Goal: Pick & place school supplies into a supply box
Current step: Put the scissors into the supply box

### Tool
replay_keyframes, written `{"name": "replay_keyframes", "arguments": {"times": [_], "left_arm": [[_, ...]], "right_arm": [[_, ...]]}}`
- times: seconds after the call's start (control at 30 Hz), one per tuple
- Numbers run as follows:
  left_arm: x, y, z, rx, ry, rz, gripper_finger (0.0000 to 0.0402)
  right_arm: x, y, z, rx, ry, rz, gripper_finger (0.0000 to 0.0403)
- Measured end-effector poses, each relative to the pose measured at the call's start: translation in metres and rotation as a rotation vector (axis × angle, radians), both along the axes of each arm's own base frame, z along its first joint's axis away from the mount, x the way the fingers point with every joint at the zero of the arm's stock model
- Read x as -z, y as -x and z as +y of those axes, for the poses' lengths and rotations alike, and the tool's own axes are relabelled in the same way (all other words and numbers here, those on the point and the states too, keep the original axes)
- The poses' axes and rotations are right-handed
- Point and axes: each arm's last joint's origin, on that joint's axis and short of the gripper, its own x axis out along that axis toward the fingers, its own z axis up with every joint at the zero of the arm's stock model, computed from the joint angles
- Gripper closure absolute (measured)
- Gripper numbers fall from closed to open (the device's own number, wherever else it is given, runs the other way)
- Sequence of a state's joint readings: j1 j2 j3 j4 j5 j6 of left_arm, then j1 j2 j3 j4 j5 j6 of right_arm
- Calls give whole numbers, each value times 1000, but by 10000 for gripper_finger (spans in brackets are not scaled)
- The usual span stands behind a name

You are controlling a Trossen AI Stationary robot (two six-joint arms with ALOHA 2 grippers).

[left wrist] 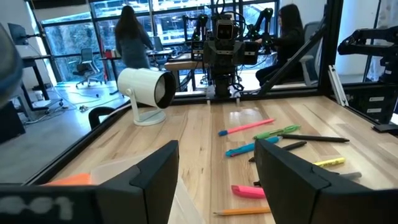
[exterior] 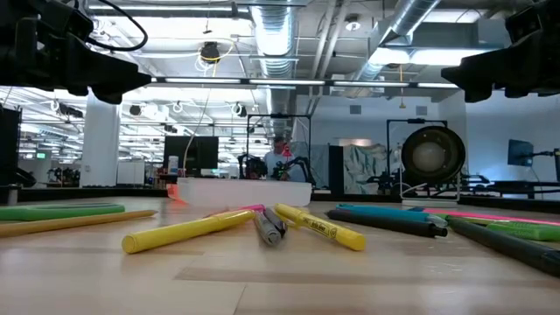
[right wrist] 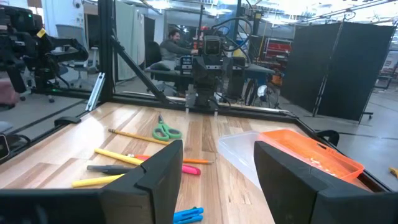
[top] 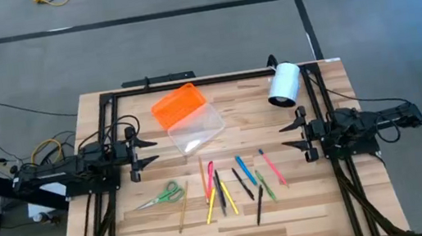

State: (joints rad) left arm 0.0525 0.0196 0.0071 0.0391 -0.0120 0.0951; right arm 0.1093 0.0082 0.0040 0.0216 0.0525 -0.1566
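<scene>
Both arms hang level above the wooden desk, one at each side, pointing at each other. The left gripper has its fingers spread with nothing between them, and the right gripper faces it with fingers spread as well, also empty.

Between them, toward the far side, lies the pencil case: its clear base sits open with the orange lid touching its far-left edge. A white cylinder rests near the far right corner.

The supplies lie loose on the near half of the desk. The green-handled scissors are on the left, with a wooden pencil just beside them. To the right is a fan of pens: a pink marker, yellow highlighters, a blue pen, black pens, a green pen and a thin pink pen. None of them is in the case.
</scene>
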Motion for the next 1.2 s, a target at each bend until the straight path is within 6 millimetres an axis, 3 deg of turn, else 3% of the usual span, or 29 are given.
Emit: {"name": "replay_keyframes", "arguments": {"times": [0.7,0.97,1.2], "left_arm": [[0,0,0,1,35,-3,200],[0,0,0,2,38,-6,200],[-1,0,0,3,226,-22,200]], "right_arm": [[0,0,0,0,3,0,210],[-6,0,-2,67,229,-67,210],[-8,0,-1,48,-14,-78,210]]}}
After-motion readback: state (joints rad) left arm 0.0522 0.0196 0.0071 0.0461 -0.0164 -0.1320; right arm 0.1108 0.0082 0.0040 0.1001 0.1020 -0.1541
